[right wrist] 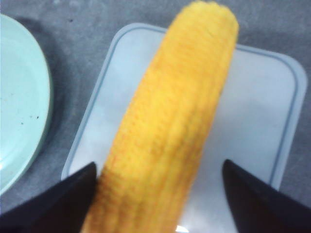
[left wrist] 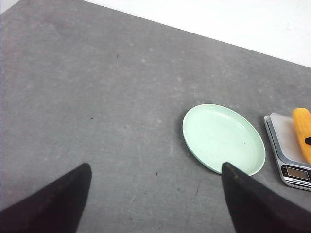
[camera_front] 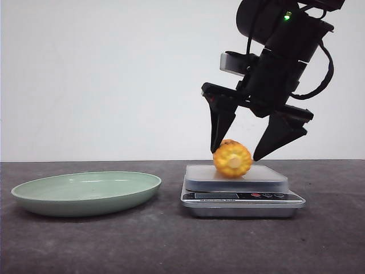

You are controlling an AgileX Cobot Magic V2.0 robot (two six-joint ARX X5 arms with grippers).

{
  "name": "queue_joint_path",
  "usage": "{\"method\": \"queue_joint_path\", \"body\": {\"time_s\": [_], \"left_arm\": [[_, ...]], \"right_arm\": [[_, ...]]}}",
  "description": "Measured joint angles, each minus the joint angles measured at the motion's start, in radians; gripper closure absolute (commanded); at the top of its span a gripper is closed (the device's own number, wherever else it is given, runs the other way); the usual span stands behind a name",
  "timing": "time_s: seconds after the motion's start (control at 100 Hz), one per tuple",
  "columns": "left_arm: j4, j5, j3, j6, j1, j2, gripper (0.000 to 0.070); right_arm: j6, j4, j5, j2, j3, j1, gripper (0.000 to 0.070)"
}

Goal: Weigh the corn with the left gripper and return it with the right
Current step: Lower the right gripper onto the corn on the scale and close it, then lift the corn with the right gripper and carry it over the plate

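Corn (camera_front: 232, 158) on scale (camera_front: 242, 191), between my right gripper (camera_front: 242, 149) fingers | right gripper released, straddling it | left gripper (left wrist: 155, 194) released, well away over worktop (left wrist: 97, 97) | I judge corn light, stiff, round, rolls easily; grip mid-cob across its sides

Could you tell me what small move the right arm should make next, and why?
Probably lower the right tool a little and close it on the corn. The corn lies on the scale, the open fingers straddle it without gripping, and the green plate beside it sits empty. The left tool is open, well away.
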Motion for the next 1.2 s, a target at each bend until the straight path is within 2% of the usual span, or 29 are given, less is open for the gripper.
{"method": "queue_joint_path", "body": {"time_s": [0.04, 0.11, 0.19, 0.51, 0.63, 0.78, 0.91, 0.98, 1.09, 1.2], "left_arm": [[0.0, 0.0, 0.0, 0.003, 0.0, 0.0, 0.0199], [0.0, -0.002, 0.0, 0.006, 0.0, 0.0, 0.0195], [0.0, -0.003, 0.0, 0.01, 0.0, 0.0, 0.0195], [0.0, -0.003, 0.0, 0.018, 0.0, 0.0, 0.0195], [0.0, -0.003, 0.0, 0.021, 0.0, 0.0, 0.0195], [0.0, -0.003, 0.0, 0.022, 0.0, 0.0, 0.0195], [0.0, -0.003, 0.0, 0.022, 0.0, 0.0, 0.0195], [0.0, -0.003, 0.0, 0.022, 0.0, 0.0, 0.0195], [0.0, -0.003, 0.0, 0.022, 0.0, 0.0, 0.0195], [0.0, -0.003, 0.0, 0.022, 0.0, 0.0, 0.0195]], "right_arm": [[0.002, -0.007, 0.0, 0.0, 0.0, 0.002, 0.0519], [0.003, -0.008, 0.003, 0.001, 0.0, 0.007, 0.0542], [0.004, -0.005, 0.007, 0.001, 0.0, 0.011, 0.07], [0.013, 0.007, 0.017, -0.032, -0.001, 0.023, 0.07], [0.008, 0.01, -0.01, -0.134, 0.0, 0.027, 0.07], [-0.008, 0.014, -0.09, -0.261, 0.027, 0.058, 0.07], [-0.009, 0.016, -0.1, -0.315, 0.078, 0.127, 0.07], [-0.009, 0.026, -0.094, -0.305, 0.12, 0.166, 0.07], [-0.005, 0.072, -0.024, -0.251, 0.175, 0.238, 0.07], [0.01, 0.104, 0.009, -0.151, 0.234, 0.298, 0.07]]}}
